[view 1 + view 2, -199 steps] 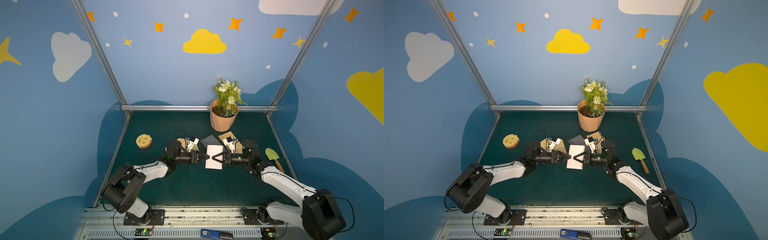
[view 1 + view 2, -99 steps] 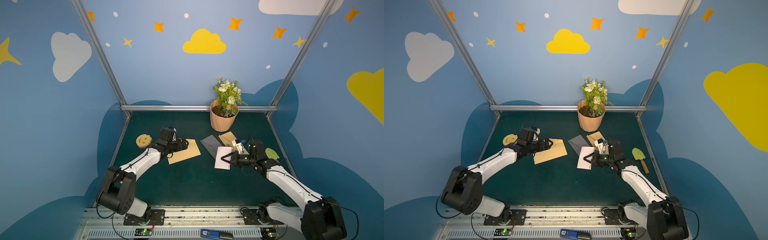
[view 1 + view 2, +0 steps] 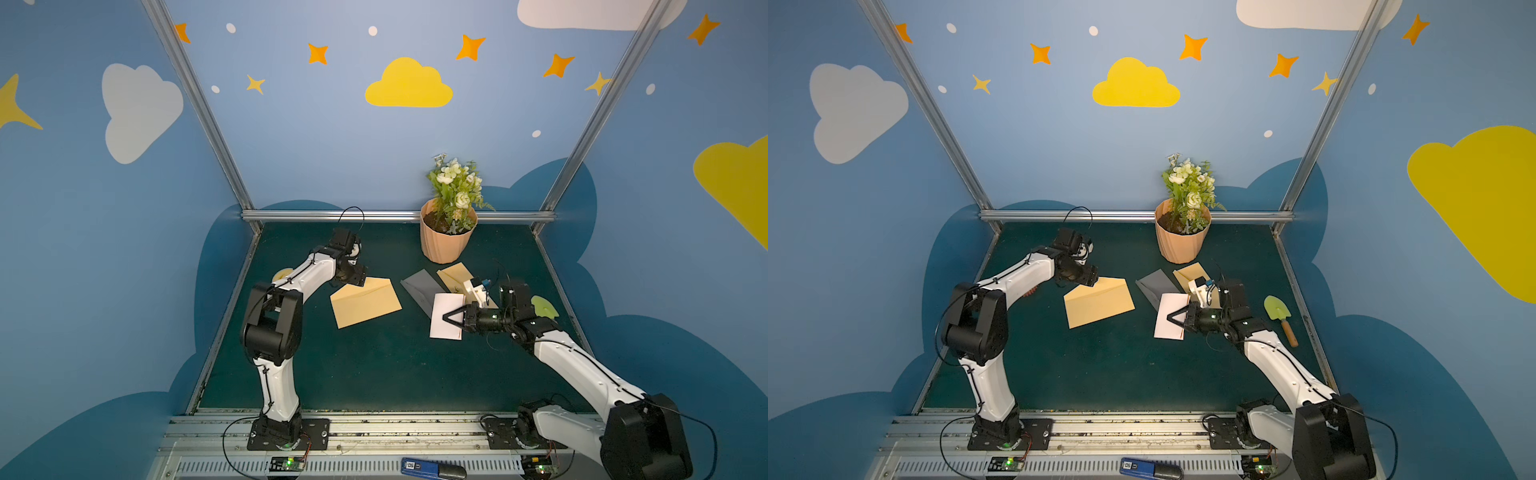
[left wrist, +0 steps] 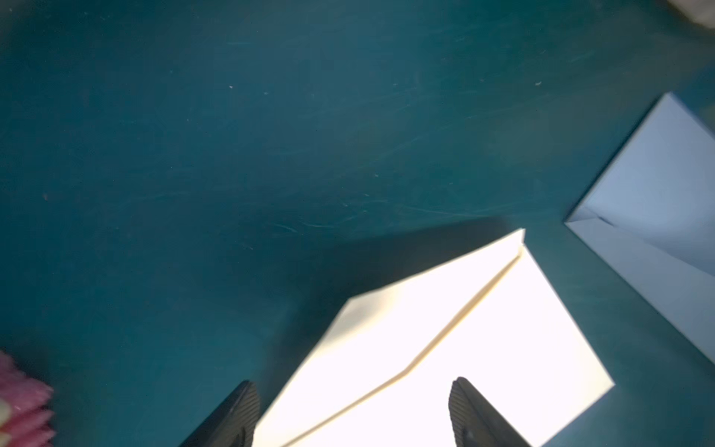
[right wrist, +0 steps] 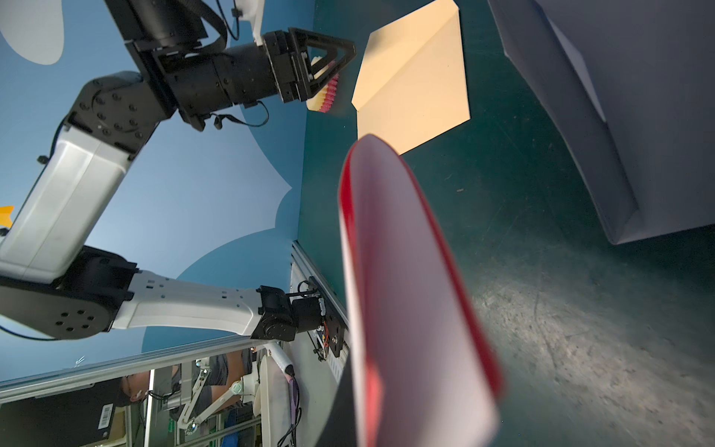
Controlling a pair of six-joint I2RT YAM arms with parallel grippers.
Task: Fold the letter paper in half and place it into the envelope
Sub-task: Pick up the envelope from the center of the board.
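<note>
Both top views show the right gripper (image 3: 444, 320) clamped on the folded letter paper (image 3: 445, 300), right of the tan envelope (image 3: 1098, 305) lying on the green mat (image 3: 374, 365). Left wrist: the left gripper (image 4: 354, 387) holds its fingers apart over that envelope's corner.

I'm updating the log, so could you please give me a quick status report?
Left tool open over corner of tan envelope. Right tool shut on folded paper, not yet inserted. Grey envelope beside paper, off the path.
</note>
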